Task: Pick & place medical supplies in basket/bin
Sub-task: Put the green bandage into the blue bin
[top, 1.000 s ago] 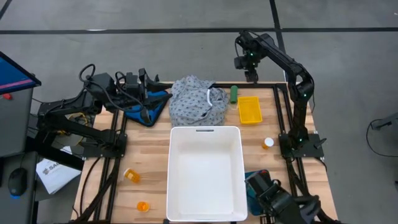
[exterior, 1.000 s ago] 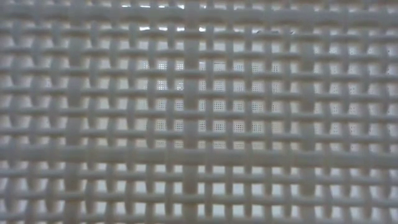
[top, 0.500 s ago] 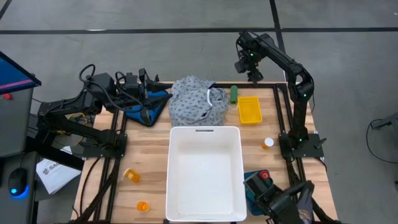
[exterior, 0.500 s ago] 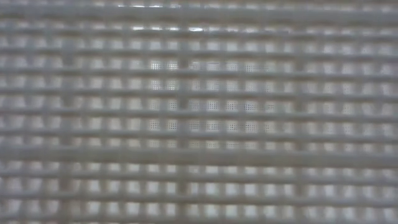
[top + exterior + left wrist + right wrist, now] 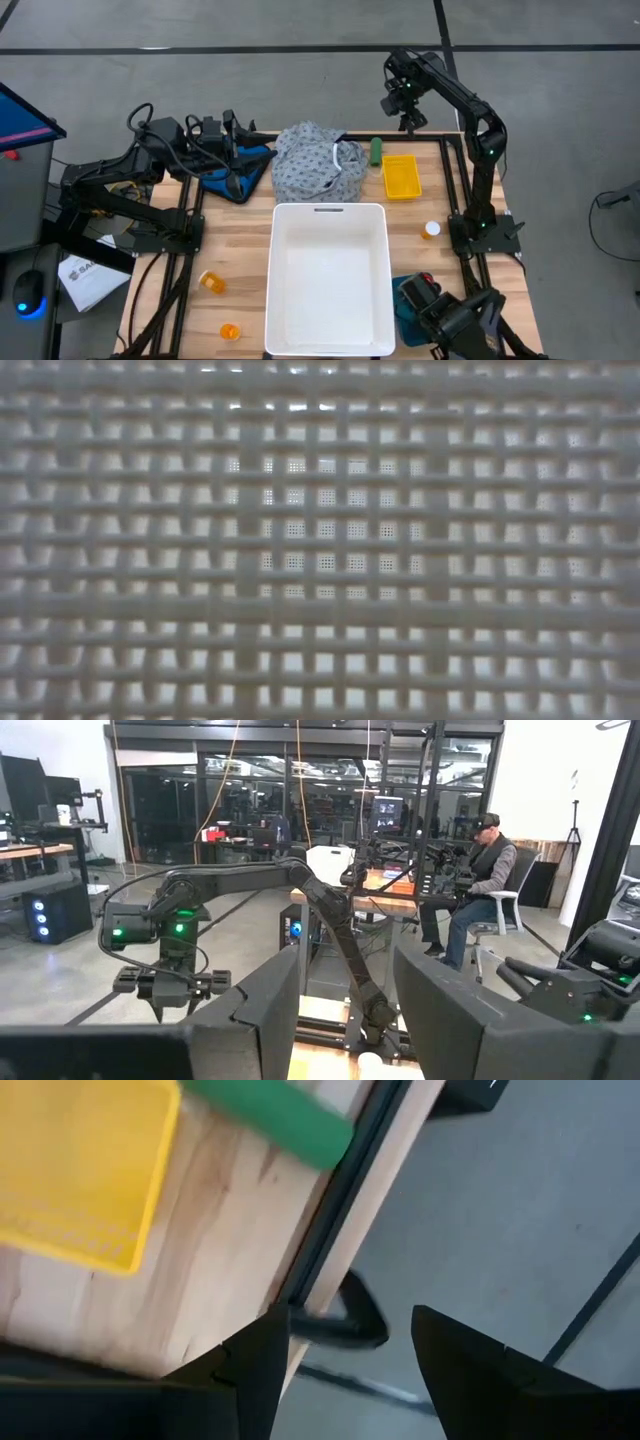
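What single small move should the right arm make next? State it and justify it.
Probably bring the right gripper back in over the table and down toward the green cylinder. The gripper hangs open and empty past the table's far edge, the cylinder lies nearest it beside the yellow tray, and the white bin holds nothing yet.

You are working in a robotics lab or industrial workshop. Beyond your left arm's wrist camera stretches a wide polished grey concrete floor [image 5: 60, 980], a long wall of dark glass partitions [image 5: 250, 800] and workbenches loaded with monitors and electronics [image 5: 40, 795]. A seated person in dark clothes and a cap [image 5: 480, 885] works at another bench. From above, your light wooden slatted table on a black metal frame [image 5: 240, 250] stands on that same grey floor, marked with dark lines.
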{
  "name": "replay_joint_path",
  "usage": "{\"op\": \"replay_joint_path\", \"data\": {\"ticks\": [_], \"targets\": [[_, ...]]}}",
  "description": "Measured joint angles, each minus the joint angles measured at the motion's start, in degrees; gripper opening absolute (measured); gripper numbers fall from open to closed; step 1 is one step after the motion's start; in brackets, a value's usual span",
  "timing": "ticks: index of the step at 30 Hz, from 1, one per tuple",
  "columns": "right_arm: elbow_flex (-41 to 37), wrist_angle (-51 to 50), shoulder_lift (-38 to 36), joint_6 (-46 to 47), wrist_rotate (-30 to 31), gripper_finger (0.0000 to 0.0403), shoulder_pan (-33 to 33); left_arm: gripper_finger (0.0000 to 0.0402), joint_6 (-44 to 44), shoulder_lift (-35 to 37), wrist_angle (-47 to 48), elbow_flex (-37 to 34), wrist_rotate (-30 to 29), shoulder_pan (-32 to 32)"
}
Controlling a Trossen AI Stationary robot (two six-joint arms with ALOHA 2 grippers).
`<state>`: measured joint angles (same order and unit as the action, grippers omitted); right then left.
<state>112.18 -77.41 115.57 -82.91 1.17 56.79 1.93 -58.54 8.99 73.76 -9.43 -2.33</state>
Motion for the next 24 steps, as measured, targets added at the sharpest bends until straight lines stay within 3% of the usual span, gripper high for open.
{"op": "replay_joint_path", "data": {"ticks": [3,24], "targets": [[0.01,-0.03,0.00,-1.43,-2.33,0.0209,0.04,0.0155,-0.05,0.00,0.00,0.00,0.00,0.00],[0.00,0.14,0.02,-6.17,-3.05,0.0240,1.52,0.0155,0.00,-0.02,0.00,0.00,0.09,0.00]]}}
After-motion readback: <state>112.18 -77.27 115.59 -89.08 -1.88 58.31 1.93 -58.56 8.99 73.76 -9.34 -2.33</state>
